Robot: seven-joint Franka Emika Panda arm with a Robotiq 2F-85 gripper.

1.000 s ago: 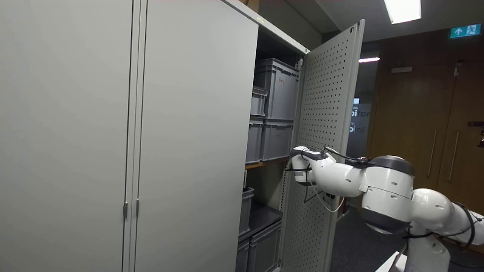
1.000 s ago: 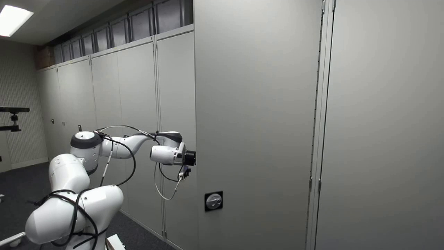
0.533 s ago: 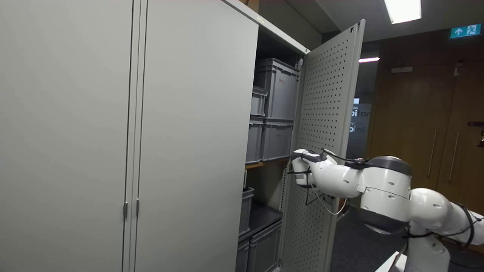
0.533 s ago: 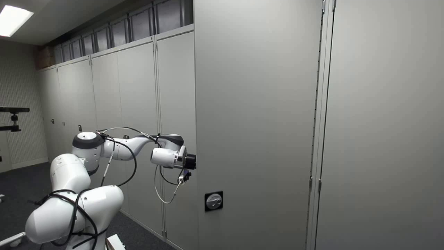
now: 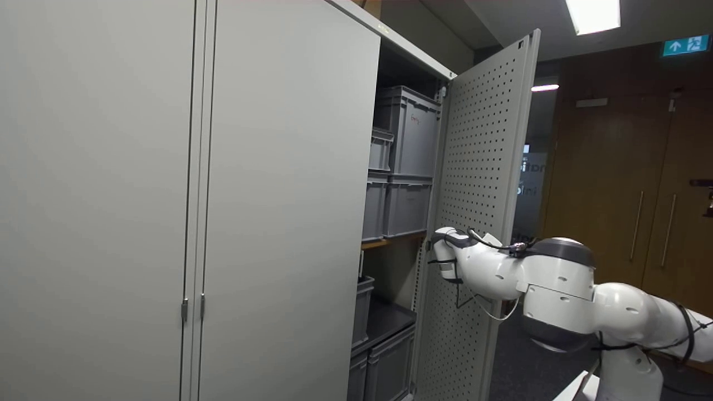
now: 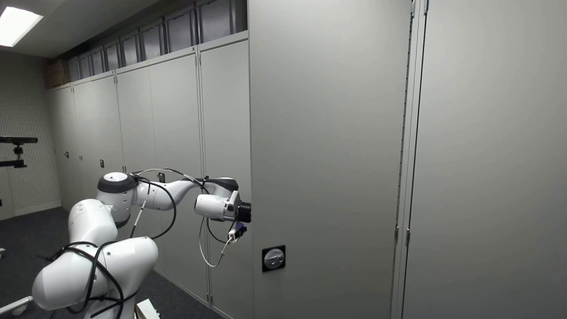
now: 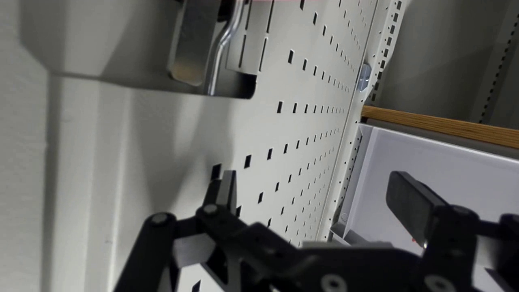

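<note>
Claw [image 7: 314, 184] spread wide, perforated metal cabinet door [image 7: 251, 127] close beside it, latch mechanism [image 7: 192, 44] below, gray storage bin [image 7: 458, 174] beyond

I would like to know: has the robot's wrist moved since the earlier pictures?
Yes, downward: in an exterior view, the wrist sits lower than before against the fixed wooden shelf edge.

Door [image 5: 482, 145]: grey, metal. Hinged to the cabinet [image 5: 295, 195]; stands upright, swung open. Inner face perforated with rows of small holes; outer face plain. Lock [image 6: 273, 258] on outer face: round, silvery, in a square black surround. Rod [image 7: 215, 67] inside: bent, shiny.
</note>
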